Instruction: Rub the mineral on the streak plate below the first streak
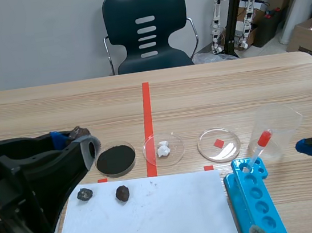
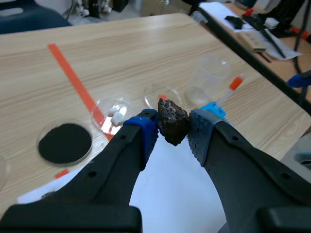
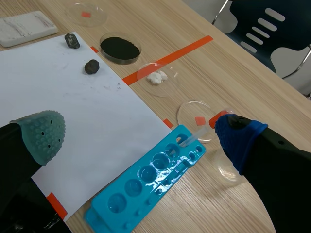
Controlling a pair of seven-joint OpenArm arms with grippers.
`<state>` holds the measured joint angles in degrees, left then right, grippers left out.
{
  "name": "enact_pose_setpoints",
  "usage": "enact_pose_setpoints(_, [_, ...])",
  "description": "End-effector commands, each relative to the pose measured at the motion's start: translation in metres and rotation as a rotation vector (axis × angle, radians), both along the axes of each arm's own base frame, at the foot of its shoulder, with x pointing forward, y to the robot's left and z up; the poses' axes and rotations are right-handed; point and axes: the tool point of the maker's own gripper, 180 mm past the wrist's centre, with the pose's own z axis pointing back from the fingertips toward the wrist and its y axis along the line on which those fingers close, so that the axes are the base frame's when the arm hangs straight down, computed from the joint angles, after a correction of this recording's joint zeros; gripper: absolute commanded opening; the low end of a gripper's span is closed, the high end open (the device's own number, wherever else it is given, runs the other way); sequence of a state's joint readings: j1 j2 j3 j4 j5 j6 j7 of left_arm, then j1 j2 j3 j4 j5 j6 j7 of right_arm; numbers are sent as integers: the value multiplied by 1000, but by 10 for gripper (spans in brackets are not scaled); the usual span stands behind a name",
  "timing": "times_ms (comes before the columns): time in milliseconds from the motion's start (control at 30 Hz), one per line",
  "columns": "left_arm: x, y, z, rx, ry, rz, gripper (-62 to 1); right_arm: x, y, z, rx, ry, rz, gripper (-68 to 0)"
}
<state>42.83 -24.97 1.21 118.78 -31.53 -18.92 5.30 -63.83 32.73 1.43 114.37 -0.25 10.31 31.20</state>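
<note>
left gripper point(image 2: 173, 130) clamped on dark rough mineral point(image 2: 171, 115), raised over white paper point(image 1: 157, 214), white streak plate point(image 3: 25, 25) flat on table just beside paper's edge, right gripper point(image 3: 141, 138) fingers spread wide, holding nothing, near blue tray point(image 3: 146, 189)

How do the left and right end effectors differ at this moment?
The left end effector is shut on a dark mineral; the right end effector is open, holding nothing. The left is near the white paper; the right is near the blue tray. Both have dotted pads.
</note>
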Motion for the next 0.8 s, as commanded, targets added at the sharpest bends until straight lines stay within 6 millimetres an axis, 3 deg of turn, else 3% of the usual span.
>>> enact_pose_setpoints(0, [2, -4, 15, -40, -46, -3, -504, 3, 0, 6, 10, -23, 3, -20])
enact_pose_setpoints(767, [2, -5, 12, 49, -105, -13, -504, 3, 0, 6, 10, -23, 3, -20])
